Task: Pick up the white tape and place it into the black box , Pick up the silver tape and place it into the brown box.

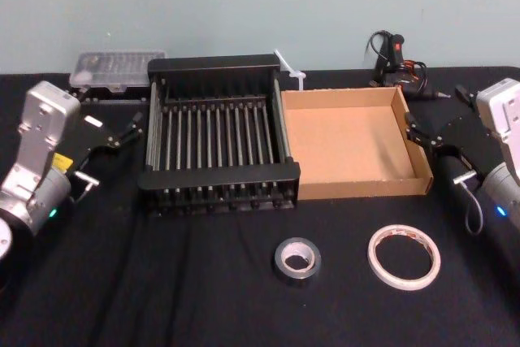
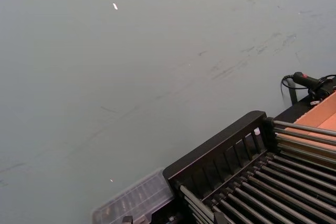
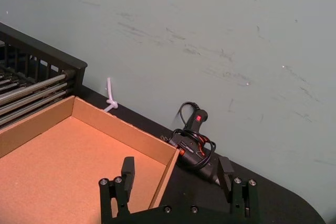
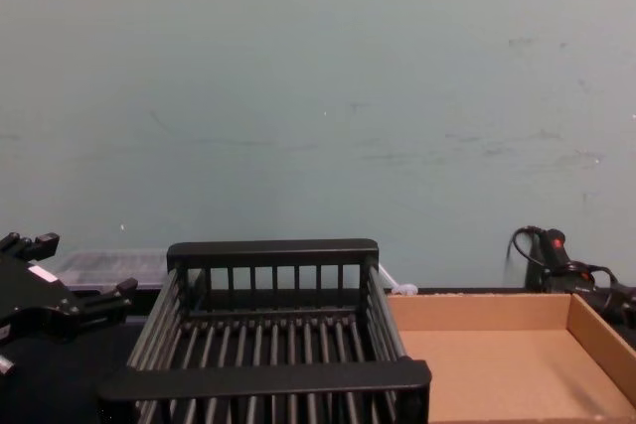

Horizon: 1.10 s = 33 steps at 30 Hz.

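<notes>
Nothing done yet: white tape (image 1: 404, 257) and silver tape (image 1: 296, 259) lie on bench (image 1: 162, 282), lower centre-right. Black box (image 1: 218, 137), brown box (image 1: 353, 142) empty (both). Left gripper (image 1: 134, 125) at left edge, right gripper (image 1: 412, 129) at right edge, fingers apart, holding nothing.

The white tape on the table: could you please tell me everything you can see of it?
The white tape is a thin, wide ring, off-white outside with reddish marks on its inner face. It lies flat on the black table, hole up, near the front edge. The silver tape sits apart on its left; the brown box stands behind it. Nothing touches it, and both grippers are well away.
</notes>
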Tool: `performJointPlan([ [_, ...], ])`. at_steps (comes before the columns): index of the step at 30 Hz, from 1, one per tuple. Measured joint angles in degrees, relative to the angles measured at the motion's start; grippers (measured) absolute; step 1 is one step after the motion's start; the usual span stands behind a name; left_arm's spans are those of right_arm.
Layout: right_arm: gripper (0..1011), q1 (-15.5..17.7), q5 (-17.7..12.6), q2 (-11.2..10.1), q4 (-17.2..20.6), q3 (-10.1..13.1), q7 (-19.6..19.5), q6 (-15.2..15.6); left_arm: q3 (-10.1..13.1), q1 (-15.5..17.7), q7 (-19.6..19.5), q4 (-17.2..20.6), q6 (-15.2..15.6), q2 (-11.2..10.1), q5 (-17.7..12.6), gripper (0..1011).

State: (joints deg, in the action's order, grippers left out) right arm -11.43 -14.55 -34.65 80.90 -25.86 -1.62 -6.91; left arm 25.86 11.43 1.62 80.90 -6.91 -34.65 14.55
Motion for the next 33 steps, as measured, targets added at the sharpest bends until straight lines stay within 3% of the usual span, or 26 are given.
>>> performJointPlan([
  [7, 1002, 0.02, 0.01, 0.04, 0.0, 0.07, 0.06, 0.01, 0.0, 0.0, 0.0, 0.0, 0.0, 0.0, 0.0, 1001],
  [14, 1002, 1.43, -1.09, -0.03, 1.52, 1.81, 1.7, 0.56, 0.0, 0.0, 0.0, 0.0, 0.0, 0.0, 0.0, 1001],
  [21, 1002, 5.2, -3.37, -1.76, 6.62, 4.72, 2.69, 2.45, 0.0, 0.0, 0.0, 0.0, 0.0, 0.0, 0.0, 1001],
  [33, 1002, 16.35, -9.87, -6.79, 19.1, 11.37, 5.52, 7.35, 0.0, 0.0, 0.0, 0.0, 0.0, 0.0, 0.0, 1001],
])
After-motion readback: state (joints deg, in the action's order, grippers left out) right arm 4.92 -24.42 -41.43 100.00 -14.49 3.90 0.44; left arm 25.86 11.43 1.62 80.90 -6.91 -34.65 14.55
